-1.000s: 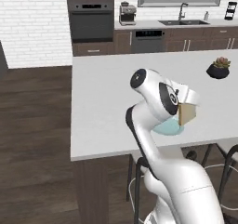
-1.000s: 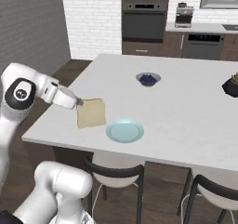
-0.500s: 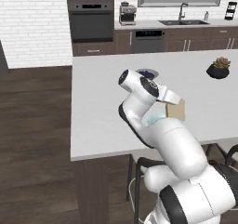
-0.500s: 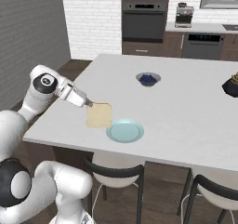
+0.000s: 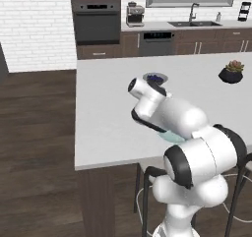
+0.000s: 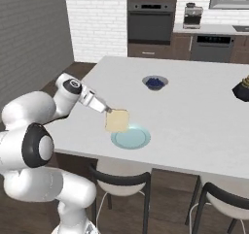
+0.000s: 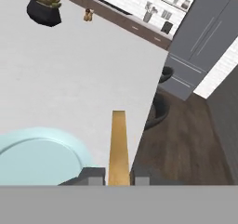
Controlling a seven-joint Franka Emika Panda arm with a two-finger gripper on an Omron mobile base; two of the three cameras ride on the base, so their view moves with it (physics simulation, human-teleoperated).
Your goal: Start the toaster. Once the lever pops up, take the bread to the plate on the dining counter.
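A white robot arm reaches over the near edge of a large white dining counter (image 6: 194,102) in a rendered kitchen. In the right base view its gripper (image 6: 108,110) holds a thin tan slice of bread (image 6: 117,121) by one edge, so the slice hangs upright, face toward the camera, over the left part of a pale blue plate (image 6: 130,137). The plate lies flat on the counter close to the near edge; whether the bread's bottom edge touches the plate cannot be told. In the hand view the jaws stand only a slice's width apart, one dark fingertip (image 7: 92,175) on each side of the bread (image 7: 119,146), which runs edge-on straight away from the camera as a narrow golden strip. The plate (image 7: 37,155) curves in at the lower left of that view, beside the bread, and the counter (image 7: 79,74) edge and dark wood floor (image 7: 186,148) lie to the right. In the left base view the arm's white body covers most of the plate, leaving a sliver of blue (image 5: 169,135) at the arm's lower edge. Farther back on the counter sits a small bowl (image 6: 155,82) with dark blue contents, and near the right edge a dark pot with a small plant (image 6: 242,89). Dark stools (image 6: 121,187) stand under the near edge. Behind, against a white brick wall, are a built-in oven (image 6: 150,24) and brown cabinets.
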